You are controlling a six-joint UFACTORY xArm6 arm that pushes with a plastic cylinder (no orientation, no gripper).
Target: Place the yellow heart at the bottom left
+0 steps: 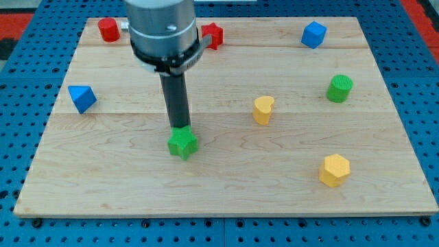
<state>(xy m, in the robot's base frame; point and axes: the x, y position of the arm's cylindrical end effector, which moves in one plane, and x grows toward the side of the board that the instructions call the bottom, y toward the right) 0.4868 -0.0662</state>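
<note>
Blue pegboard surrounds a pale wooden bench (226, 185) seen from the one camera, with coloured blocks scattered over it. No pincer is fitted, so there is nothing to spread or press together; the arm ends in a dark rod whose lower end, my tip (180, 127), sits at the top edge of the green star block (182, 143), apparently touching it. The yellow heart (263, 109) lies to the view's right of my tip and slightly toward the view's top, well apart from it, near the bench's middle. That is the relation the coming move turns on: the goal corner is at the view's bottom left, so I judge my tip must first get round to the heart's upper-right side, and the green star lies roughly along the line the heart would travel. Elsewhere: a yellow hexagon (335, 170), a green cylinder (339, 88), a blue cube (313, 34), a blue triangular block (81, 98), a red cylinder (108, 29), and a red star (212, 36) partly hidden behind the arm
</note>
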